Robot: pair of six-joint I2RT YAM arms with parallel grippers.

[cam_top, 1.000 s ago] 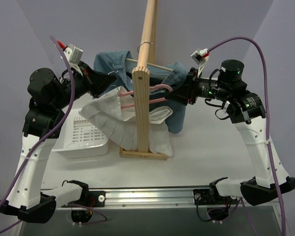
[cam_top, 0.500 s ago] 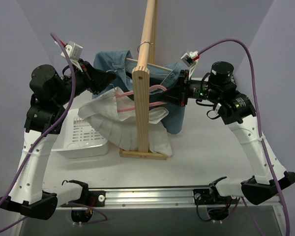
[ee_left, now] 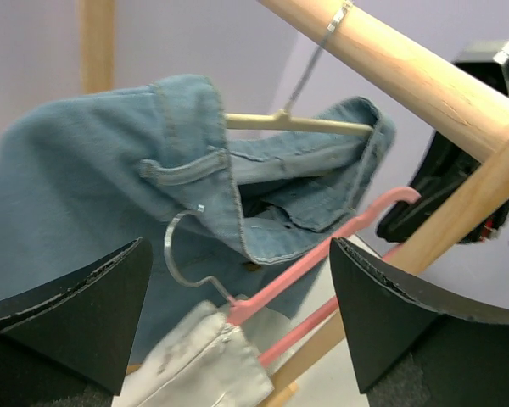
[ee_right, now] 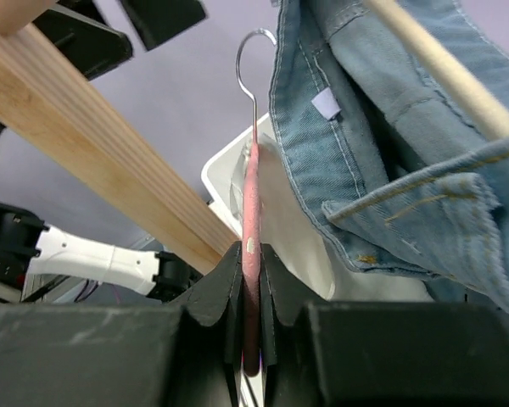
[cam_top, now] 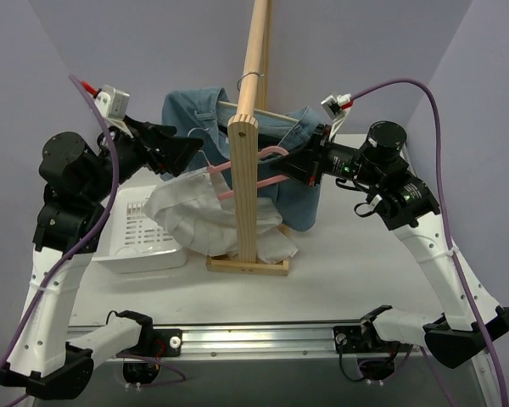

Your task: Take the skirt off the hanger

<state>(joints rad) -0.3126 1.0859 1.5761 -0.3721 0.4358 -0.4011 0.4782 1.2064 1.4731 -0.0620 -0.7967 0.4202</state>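
The pink hanger (cam_top: 270, 154) hangs in the air across the wooden post, off the rail, and my right gripper (cam_top: 282, 166) is shut on its right end. In the right wrist view the fingers pinch the pink hanger (ee_right: 252, 203) edge-on, its metal hook (ee_right: 254, 51) free above. The white skirt (cam_top: 205, 214) droops from the hanger's left part down to the rack base. My left gripper (cam_top: 185, 153) stands open just left of it, holding nothing. Its wrist view shows the skirt (ee_left: 205, 370) and pink hanger (ee_left: 322, 254) between the spread fingers (ee_left: 93, 297), untouched.
A wooden rack has an upright post (cam_top: 244, 191), a sloping rail (cam_top: 260, 34) and a base (cam_top: 248, 266). A blue denim garment (cam_top: 195, 108) hangs behind on an off-white hanger (ee_left: 297, 124). A white slotted basket (cam_top: 144, 233) sits at the left.
My left gripper has opened, released the skirt and drawn back to the left. The skirt has sagged lower. My right gripper closed fully on the hanger and keeps holding it.
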